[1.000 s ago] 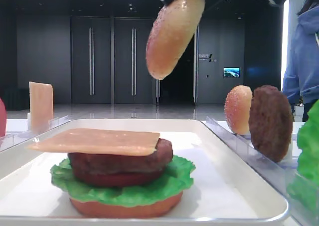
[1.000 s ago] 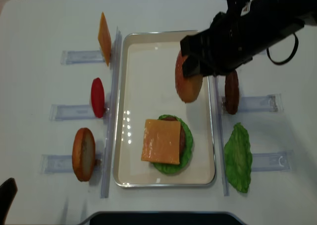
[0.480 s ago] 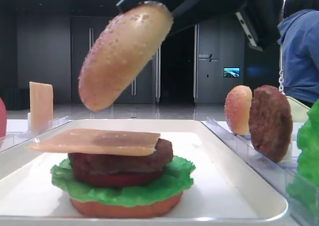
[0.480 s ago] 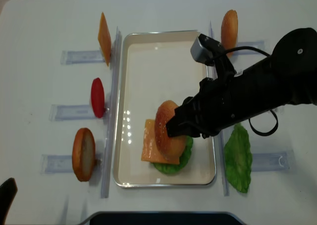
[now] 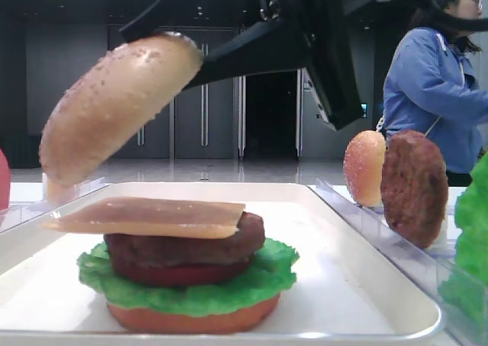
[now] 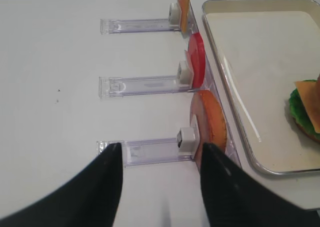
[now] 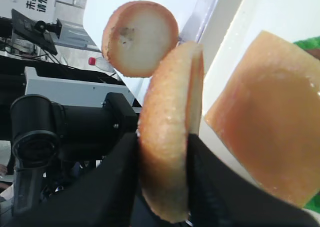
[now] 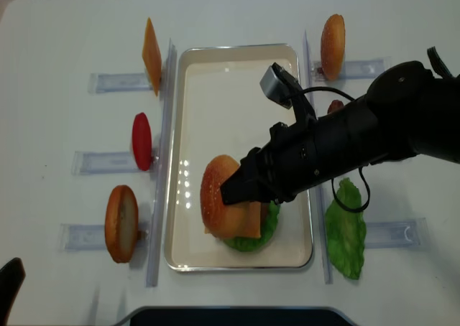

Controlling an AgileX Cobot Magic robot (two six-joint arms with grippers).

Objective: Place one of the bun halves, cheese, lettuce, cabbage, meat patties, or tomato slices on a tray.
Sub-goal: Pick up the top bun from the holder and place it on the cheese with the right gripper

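Domed, sesame-speckled bun top (image 8: 218,194), golden-tan and glossy, held edge-on and tilted in mid-air over the left part of the stack, low in the overhead frame; flat pale underside facing right, dome facing left in the wrist view. Pinched between the black fingers of the right gripper (image 7: 161,152), closed tight on the bun's upper edge.

Directly below, a layered stack: thin, smooth, square pale-orange cheese (image 5: 149,215) on top, then a rough dark brown patty (image 5: 187,247), a smooth dark red tomato slice (image 5: 179,274), ruffled bright green lettuce (image 5: 267,273) and a flat orange-brown bottom bun (image 5: 191,317). All resting on the white rectangular tray (image 8: 208,89) with rounded corners and raised rim, centre of the overhead frame.

Left of the tray, upright in clear plastic racks (image 8: 97,162): another cheese slice (image 8: 151,55), a red tomato disc (image 8: 141,141), a bun half (image 8: 121,222). Right of the tray: 1 more speckled bun (image 8: 332,46), a standing patty (image 5: 413,187), a lettuce leaf (image 8: 346,229) standing upright in a clear plastic rack.

Left gripper (image 6: 161,182) low in its own view, 2 dark fingers spread apart, holding nothing.

Chinese characters at the upper left of the right wrist view, too cropped to read.

Person in a blue hoodie (image 5: 435,94) at upper right of the low view.
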